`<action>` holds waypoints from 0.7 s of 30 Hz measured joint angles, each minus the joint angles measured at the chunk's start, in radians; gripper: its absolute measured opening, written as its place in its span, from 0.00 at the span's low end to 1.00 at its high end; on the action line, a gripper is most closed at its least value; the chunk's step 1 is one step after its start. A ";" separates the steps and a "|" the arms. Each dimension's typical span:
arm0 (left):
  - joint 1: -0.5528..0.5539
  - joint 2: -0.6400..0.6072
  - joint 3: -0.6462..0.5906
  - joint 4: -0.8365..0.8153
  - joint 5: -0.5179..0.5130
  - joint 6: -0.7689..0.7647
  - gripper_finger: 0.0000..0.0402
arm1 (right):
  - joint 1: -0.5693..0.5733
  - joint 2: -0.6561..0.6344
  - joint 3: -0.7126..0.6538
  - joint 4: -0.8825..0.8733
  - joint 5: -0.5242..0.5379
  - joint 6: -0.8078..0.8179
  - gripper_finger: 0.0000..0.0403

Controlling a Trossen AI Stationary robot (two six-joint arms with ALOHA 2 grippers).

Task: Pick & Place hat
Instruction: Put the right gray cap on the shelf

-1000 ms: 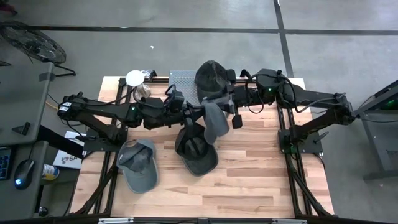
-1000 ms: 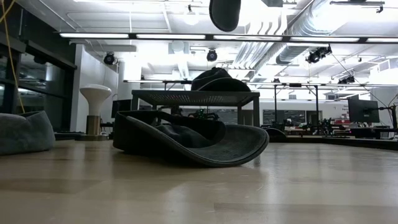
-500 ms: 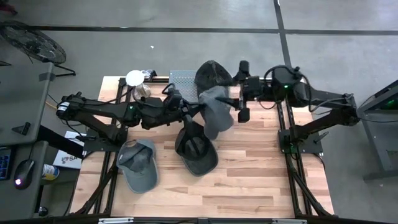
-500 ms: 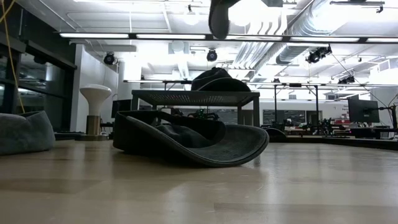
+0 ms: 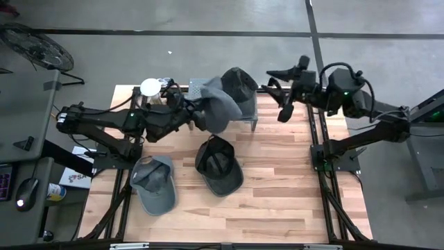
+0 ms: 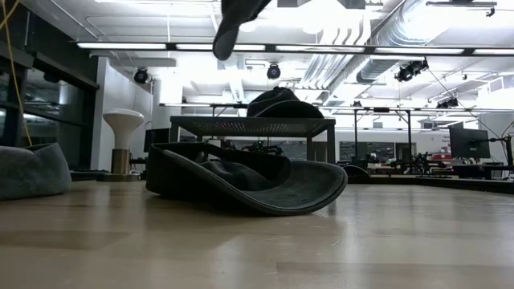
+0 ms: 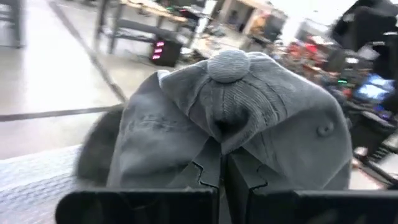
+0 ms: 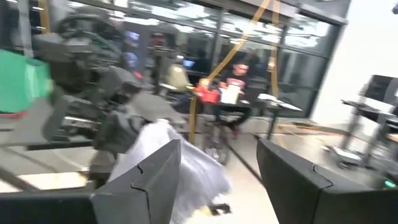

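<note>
I see 4 caps: grey hat lifted beside dark hat on rear stand; black hat inverted mid-table; grey-green hat front-left, flat.

one cap hangs over the perforated stand, two caps lie on the table in front.

In the low view, a dark shape hangs at the top centre, cut off by the upper edge; what it is cannot be told there. In the high view, the grey hat at upper centre hides the left gripper's fingers. In the right wrist view the whole room is blurred, and a seated person at centre shows only as a smear.
</note>
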 joint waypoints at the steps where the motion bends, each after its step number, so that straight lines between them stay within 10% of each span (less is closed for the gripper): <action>1: 0.000 -0.002 0.000 -0.007 -0.021 -0.019 0.00 | 0.000 -0.007 0.000 -0.011 0.023 0.000 0.51; 8: 0.014 -0.012 0.000 -0.153 -0.149 -0.179 0.00 | 0.000 -0.056 0.000 -0.060 0.196 -0.001 0.51; 21: 0.232 0.016 0.000 -0.258 -0.003 -0.333 0.00 | -0.001 -0.099 0.000 -0.170 0.425 -0.023 0.51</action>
